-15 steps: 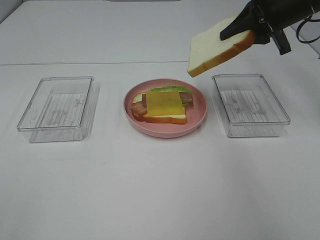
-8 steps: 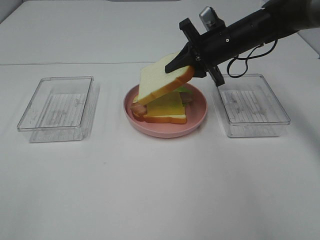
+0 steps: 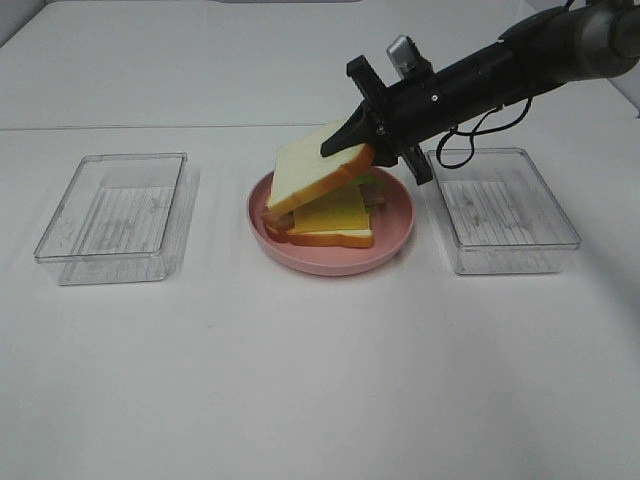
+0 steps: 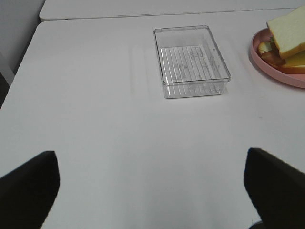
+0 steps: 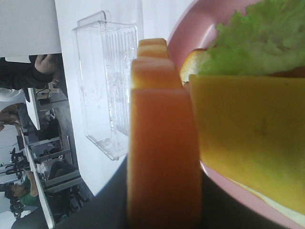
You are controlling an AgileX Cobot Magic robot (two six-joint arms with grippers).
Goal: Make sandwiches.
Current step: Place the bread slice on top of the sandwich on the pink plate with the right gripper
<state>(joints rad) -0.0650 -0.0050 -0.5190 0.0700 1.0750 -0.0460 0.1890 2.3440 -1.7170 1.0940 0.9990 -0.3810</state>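
My right gripper (image 3: 347, 150) is shut on a white bread slice with orange-brown crust (image 3: 312, 168) and holds it tilted over the stack on the pink plate (image 3: 396, 226). The slice's low edge is at the stack's left side. Below it lie yellow cheese (image 3: 337, 209), bacon (image 3: 271, 217), a bit of green lettuce (image 3: 368, 181) and the bottom bread slice (image 3: 335, 239). The right wrist view shows the held crust (image 5: 162, 143), cheese (image 5: 252, 138) and lettuce (image 5: 257, 43) up close. My left gripper (image 4: 152, 183) is open and empty, away from the plate.
A clear plastic tray (image 3: 110, 157) stands left of the plate and another (image 3: 476, 152) stands right of it, under my right arm. The left wrist view shows the left tray (image 4: 182, 28) and the plate's edge (image 4: 274, 76). White table all around.
My right gripper has carried the bread slice from high on the right down and left, and now holds it low and tilted over the stack.
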